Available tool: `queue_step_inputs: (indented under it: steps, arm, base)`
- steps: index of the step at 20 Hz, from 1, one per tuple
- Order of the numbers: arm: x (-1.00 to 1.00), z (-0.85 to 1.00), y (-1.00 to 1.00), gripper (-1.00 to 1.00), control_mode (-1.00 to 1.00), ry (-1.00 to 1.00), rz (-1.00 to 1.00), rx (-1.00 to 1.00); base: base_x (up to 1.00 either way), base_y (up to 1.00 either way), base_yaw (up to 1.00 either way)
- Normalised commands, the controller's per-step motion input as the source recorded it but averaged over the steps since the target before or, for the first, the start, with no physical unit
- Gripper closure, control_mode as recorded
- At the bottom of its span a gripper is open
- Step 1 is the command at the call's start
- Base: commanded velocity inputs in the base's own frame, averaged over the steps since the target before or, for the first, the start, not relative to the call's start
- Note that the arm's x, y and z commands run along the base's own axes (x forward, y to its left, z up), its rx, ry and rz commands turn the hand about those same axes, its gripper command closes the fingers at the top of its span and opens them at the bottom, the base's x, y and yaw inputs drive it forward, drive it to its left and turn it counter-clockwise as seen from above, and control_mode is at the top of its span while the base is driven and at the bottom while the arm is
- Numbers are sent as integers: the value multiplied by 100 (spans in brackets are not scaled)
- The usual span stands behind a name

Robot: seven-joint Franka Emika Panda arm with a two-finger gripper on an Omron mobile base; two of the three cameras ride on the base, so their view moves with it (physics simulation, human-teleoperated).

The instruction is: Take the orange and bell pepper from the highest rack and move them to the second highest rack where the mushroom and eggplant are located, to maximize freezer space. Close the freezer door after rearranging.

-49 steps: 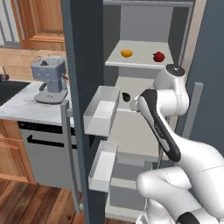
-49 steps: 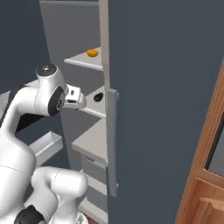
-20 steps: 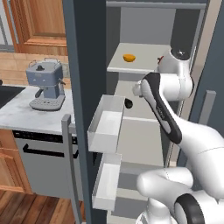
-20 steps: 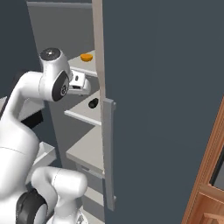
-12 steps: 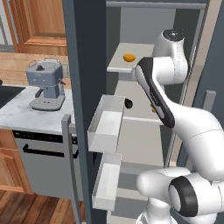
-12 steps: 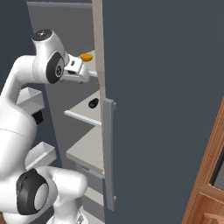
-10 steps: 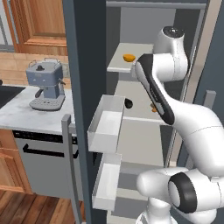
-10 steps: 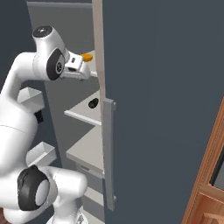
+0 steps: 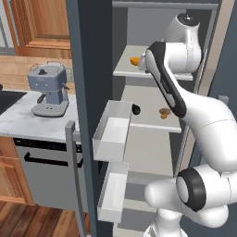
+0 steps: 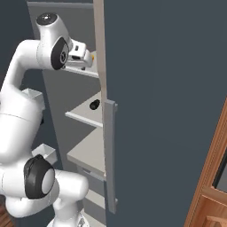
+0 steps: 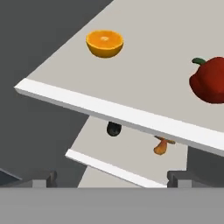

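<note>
Hand view: on the highest rack [image 11: 131,118] we see a halved orange [image 11: 104,43] at the left and a red bell pepper [image 11: 210,81] at the right, well apart. Both look light, smooth and rounded, so we would pinch across their middles; our gripper [image 11: 112,178] stands released with its fingertips wide apart

The highest rack [image 11: 131,116] looks like smooth matt pale plastic, and so does the second highest rack [image 11: 131,159]; the orange [image 11: 104,43] shows a wet, glossy cut face; the bell pepper [image 11: 209,82] is shiny and smooth-skinned; the freezer door [image 9: 90,92] is flat matt dark grey; the espresso machine [image 9: 47,89] looks like brushed blue-grey metal; the desk [image 9: 28,122] under it is pale speckled stone; the cabinets [image 9: 44,23] are warm grained wood.
</note>
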Motion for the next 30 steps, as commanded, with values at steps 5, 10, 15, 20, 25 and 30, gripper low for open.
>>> queue_step_inputs:
  steps: [5,10,15,20,25,30]
  arm:
    - [33,0,0,-100,-100,0,20,0]
    - [46,-6,1,-100,-100,0,5,0]
    - [52,-19,13,-100,-100,0,0,-3]
    - [53,-19,18,-100,-100,0,0,-3]
    - [40,-4,2,-100,-100,0,0,0]
    - [29,0,0,-100,-100,0,0,0]
  base:
    - [0,0,0]
    - [0,0,0]
    - [0,0,0]
    - [0,0,0]
    - [0,0,0]
    - [0,0,0]
